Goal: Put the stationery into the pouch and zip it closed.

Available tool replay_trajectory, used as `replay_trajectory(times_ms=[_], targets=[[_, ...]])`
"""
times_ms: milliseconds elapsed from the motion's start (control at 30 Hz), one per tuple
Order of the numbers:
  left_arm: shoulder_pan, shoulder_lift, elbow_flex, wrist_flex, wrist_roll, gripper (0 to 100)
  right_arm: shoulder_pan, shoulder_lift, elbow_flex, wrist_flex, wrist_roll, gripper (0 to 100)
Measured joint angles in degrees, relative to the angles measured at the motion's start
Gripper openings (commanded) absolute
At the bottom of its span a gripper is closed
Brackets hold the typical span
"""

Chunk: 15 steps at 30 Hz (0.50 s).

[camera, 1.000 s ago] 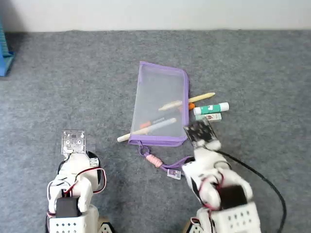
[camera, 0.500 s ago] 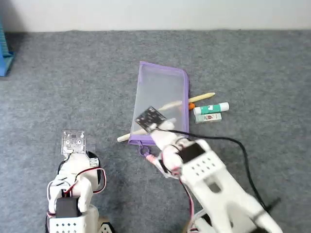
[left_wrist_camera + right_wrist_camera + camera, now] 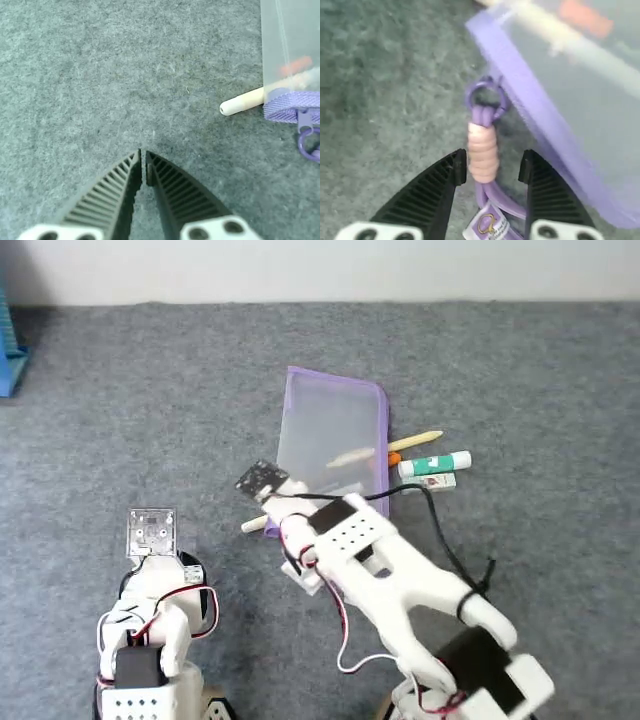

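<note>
The translucent purple pouch (image 3: 335,430) lies mid-table with a pencil and an orange-marked pen inside; a pale pencil end (image 3: 254,525) sticks out at its near left corner. A glue stick (image 3: 435,463), a small green-and-white item (image 3: 430,481) and another pencil (image 3: 415,440) lie just right of it. My right arm (image 3: 350,540) stretches over the pouch's near corner. My right gripper (image 3: 492,167) is open, with the pink bead of the zipper cord (image 3: 482,150) between its fingers. My left gripper (image 3: 143,160) is shut on nothing, above bare carpet left of the pencil end (image 3: 240,102).
Grey carpet covers the table. A blue object (image 3: 8,360) sits at the far left edge. A white wall runs along the back. The right arm's black cable (image 3: 450,550) loops near the pouch's right side.
My right arm has swung left from beside the glue stick, across the pouch's near end, to the zipper cord at the near left corner. The left arm has not moved.
</note>
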Motion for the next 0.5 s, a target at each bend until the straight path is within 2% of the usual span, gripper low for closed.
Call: replay_trajectory(times_ms=[200, 267, 367, 433, 500], targets=[[0.0, 0.0, 0.0, 0.0, 0.0, 2, -0.1, 6.5, -0.1, -2.9, 0.0, 18.8], [0.0, 0.0, 0.0, 0.0, 0.0, 2, -0.1, 7.6, -1.0, -3.5, 0.0, 14.7], [0.0, 0.0, 0.0, 0.0, 0.0, 2, 0.8, 8.9, -2.5, -3.5, 0.0, 0.2], [0.0, 0.0, 0.0, 0.0, 0.0, 2, 1.1, 9.0, -3.3, -3.5, 1.6, 3.0], [0.0, 0.0, 0.0, 0.0, 0.0, 2, 0.9, 9.1, -4.1, -3.3, 4.1, 0.4]])
